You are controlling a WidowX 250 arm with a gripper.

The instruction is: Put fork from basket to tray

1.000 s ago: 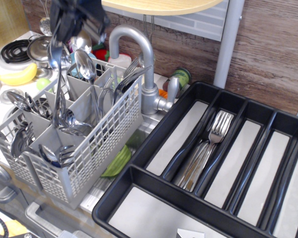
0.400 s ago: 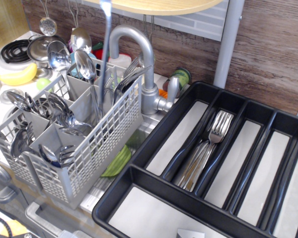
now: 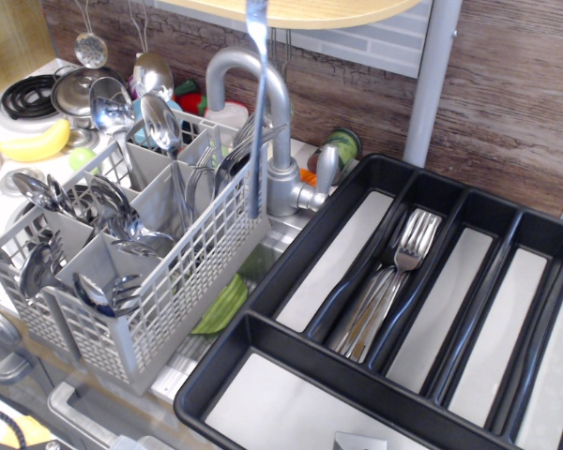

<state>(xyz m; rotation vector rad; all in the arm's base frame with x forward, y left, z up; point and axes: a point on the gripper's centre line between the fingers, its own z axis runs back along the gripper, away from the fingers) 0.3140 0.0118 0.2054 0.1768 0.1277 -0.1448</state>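
Note:
The fork hangs upright in the air, running down from the top edge of the frame. Its lower end is level with the right rim of the grey lattice basket and in front of the tap. It is clear of the basket's compartments. The gripper is above the frame and out of view, so its hold on the fork is hidden. The black tray lies to the right. A bunch of silver forks lies in one of its long compartments.
The basket holds several spoons and other cutlery. A grey tap stands between basket and tray. A wooden shelf and a grey post are overhead at the back. A banana and a stove burner are far left.
The fork has risen out of the basket and moved right, from over the basket's middle to its right rim. The dark gripper seen a second ago has left the frame upward.

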